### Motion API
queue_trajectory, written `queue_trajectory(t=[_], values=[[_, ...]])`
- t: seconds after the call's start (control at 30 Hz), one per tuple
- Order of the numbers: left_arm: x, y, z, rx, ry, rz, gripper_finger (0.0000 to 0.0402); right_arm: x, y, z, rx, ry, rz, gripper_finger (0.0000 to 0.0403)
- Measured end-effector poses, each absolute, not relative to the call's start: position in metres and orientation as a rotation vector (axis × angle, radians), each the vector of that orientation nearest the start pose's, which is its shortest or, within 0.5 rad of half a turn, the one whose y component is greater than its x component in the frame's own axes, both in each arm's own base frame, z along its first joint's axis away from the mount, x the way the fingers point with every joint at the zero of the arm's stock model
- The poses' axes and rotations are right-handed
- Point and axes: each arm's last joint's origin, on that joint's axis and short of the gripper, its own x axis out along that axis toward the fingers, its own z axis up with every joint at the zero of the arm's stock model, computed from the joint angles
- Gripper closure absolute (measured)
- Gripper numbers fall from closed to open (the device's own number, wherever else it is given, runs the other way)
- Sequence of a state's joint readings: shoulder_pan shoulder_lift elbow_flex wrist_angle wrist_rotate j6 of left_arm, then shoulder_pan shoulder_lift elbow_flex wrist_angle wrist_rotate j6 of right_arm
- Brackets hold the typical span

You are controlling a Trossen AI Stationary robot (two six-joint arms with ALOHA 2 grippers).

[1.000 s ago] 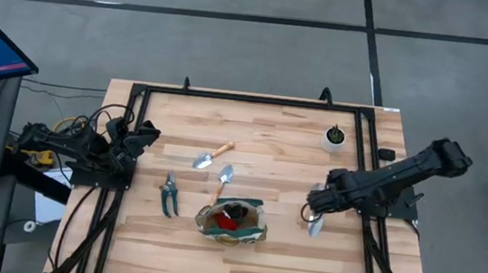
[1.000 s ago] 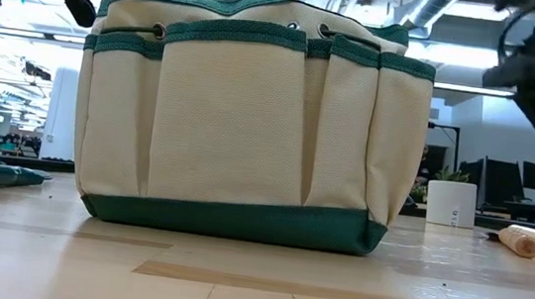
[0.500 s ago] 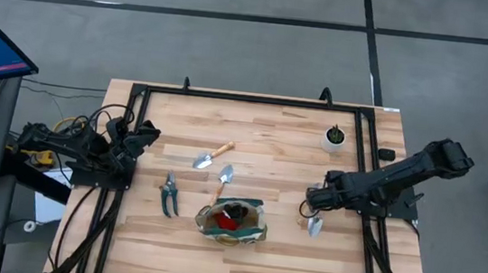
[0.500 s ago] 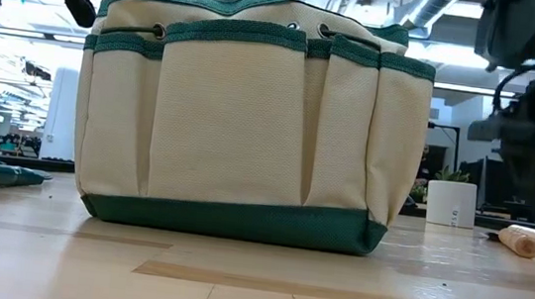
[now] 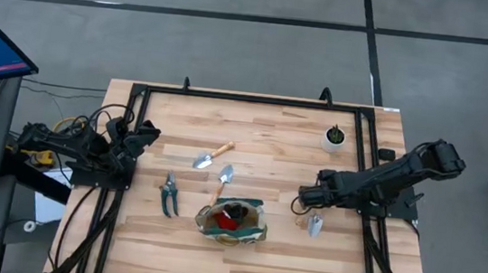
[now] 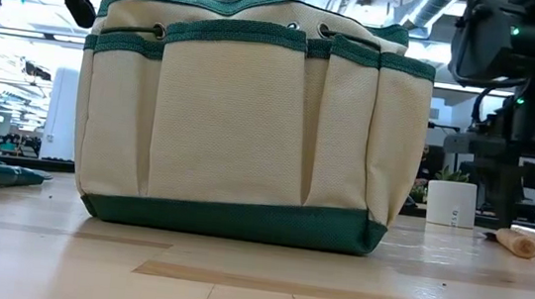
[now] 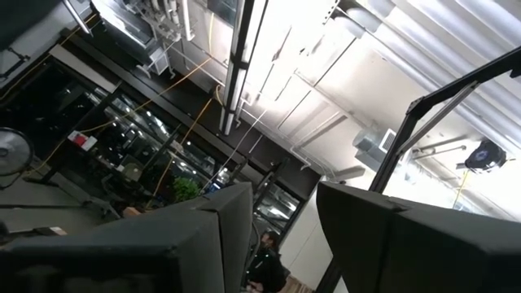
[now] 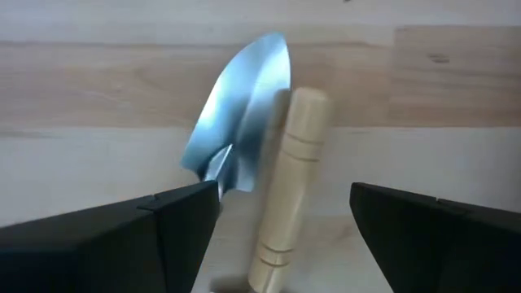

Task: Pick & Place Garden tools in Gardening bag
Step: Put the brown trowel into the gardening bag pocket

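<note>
Hovering above a trowel point(image 8: 244, 134) on the tabletop point(image 5: 290, 128), the right tool point(image 8: 281, 224) has its fingers spread wide, empty, with the wooden handle point(image 8: 285, 187) lying in the gap between them. The trowel's silver blade points away ahead of the tool, partly overlapping the handle in this view, so whether this is one implement or two cannot be told. For a clean grasp, I judge the tool should descend straight, centre the handle between both fingers, and close only near the wood surface. The gardening bag point(image 5: 232, 220) stands off to the tool's side, near the tabletop's front edge. The left tool point(image 5: 139, 136) waits at the left edge, fingers apart.
</note>
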State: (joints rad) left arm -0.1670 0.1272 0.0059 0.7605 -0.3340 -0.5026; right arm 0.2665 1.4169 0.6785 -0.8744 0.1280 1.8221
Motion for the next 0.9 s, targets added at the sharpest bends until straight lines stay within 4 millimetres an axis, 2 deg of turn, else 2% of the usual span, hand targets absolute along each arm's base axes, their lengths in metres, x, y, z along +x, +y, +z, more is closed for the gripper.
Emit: queue_trajectory(t=[0.13,0.27,0.47,0.73,0.9], values=[[0.085,-0.005,0.224,-0.644,-0.651,0.003,0.027,0.19,0.049,0.145,1.084,1.159,-1.271,0.0138],[0.085,-0.005,0.224,-0.644,-0.652,0.003,0.027,0.189,0.048,0.14,1.099,1.16,-1.247,0.016],[0.085,-0.005,0.224,-0.644,-0.652,0.004,0.027,0.186,0.048,0.134,1.133,1.156,-1.23,0.022],[0.085,-0.005,0.224,-0.644,-0.652,0.005,0.027,0.187,0.05,0.132,1.148,1.195,-1.204,0.0339],[0.085,-0.005,0.224,-0.644,-0.652,0.005,0.027,0.187,0.049,0.132,1.147,1.193,-1.2,0.0346]])
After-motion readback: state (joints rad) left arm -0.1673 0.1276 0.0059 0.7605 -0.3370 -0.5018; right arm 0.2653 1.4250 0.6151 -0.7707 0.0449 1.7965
